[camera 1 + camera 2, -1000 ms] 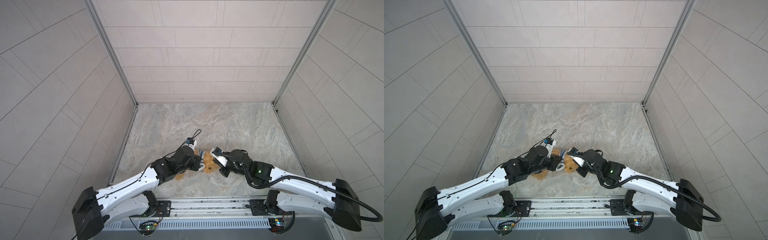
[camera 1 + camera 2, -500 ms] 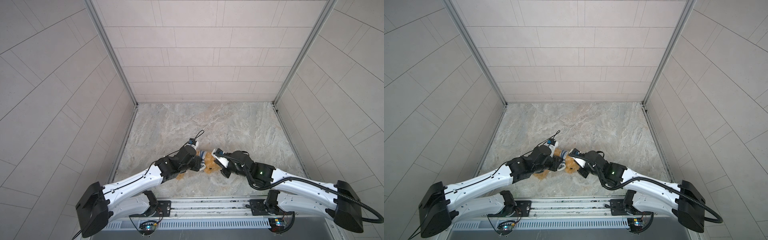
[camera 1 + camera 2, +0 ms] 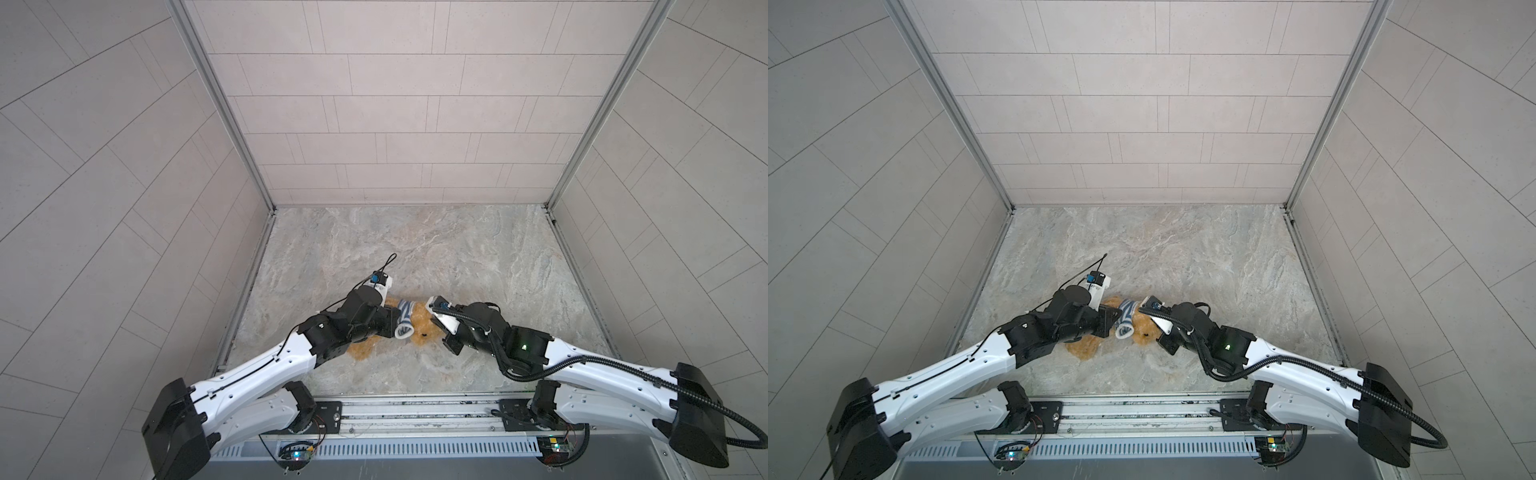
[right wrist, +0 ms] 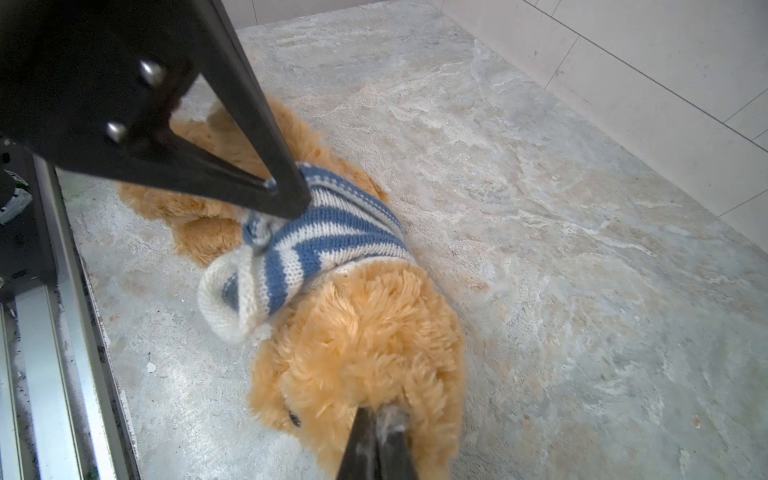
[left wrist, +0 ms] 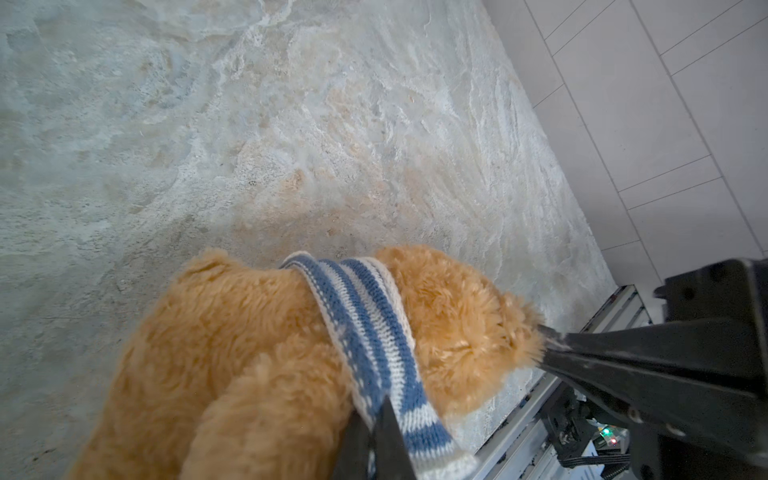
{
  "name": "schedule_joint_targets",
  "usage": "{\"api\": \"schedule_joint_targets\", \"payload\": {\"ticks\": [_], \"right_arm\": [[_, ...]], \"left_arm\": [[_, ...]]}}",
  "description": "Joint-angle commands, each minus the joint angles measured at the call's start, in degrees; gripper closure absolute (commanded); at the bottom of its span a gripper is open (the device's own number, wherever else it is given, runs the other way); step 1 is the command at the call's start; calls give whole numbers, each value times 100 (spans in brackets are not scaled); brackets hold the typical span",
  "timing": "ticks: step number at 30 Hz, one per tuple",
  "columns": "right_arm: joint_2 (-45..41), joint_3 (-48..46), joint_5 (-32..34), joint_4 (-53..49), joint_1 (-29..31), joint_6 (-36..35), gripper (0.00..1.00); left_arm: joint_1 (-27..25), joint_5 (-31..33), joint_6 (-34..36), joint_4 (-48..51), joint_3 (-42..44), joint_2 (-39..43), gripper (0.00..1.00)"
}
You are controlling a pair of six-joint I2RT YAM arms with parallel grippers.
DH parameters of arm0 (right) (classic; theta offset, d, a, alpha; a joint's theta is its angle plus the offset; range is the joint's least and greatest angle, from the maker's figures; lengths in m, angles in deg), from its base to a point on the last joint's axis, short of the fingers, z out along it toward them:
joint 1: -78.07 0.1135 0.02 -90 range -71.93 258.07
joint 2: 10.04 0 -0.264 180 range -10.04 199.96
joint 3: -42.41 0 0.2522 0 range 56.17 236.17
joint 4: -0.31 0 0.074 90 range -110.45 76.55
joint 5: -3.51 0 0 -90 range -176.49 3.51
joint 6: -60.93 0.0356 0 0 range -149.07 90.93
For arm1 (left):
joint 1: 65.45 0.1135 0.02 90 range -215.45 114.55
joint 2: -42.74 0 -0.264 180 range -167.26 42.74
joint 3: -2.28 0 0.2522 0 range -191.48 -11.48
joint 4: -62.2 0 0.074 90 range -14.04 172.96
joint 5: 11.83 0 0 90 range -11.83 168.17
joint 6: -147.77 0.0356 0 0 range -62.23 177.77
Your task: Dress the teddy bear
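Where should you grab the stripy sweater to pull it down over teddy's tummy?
I'd grip the sweater by its edge facing the legs, coming from the leg end. It sits bunched in a band just below the head of the teddy bear, so that edge must travel down the body. The left gripper pinches there; the right gripper holds the head fur.

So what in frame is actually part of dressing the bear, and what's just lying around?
In the job:
teddy bear, lying on the tabletop
striped shirt, bunched around its upper body
left gripper, jaws shut on the shirt
right gripper, jaws shut on head fur

Just there:
tabletop
front rail
tiled walls
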Motion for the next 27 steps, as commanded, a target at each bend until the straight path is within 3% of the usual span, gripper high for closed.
{"api": "schedule_joint_targets", "payload": {"ticks": [1,9,20,27], "right_arm": [[-161,-80,319,-42,26,-55,100],[-462,-271,530,-137,26,-57,100],[-673,-307,764,-286,26,-117,100],[-845,-357,874,-366,26,-160,100]], "left_arm": [[345,-360,-92,-311,264,204,100],[1132,-906,-437,-785,857,654,100],[1740,-1147,-623,-836,1341,1117,100],[2470,-1329,-821,-830,1644,1391,100]]}}
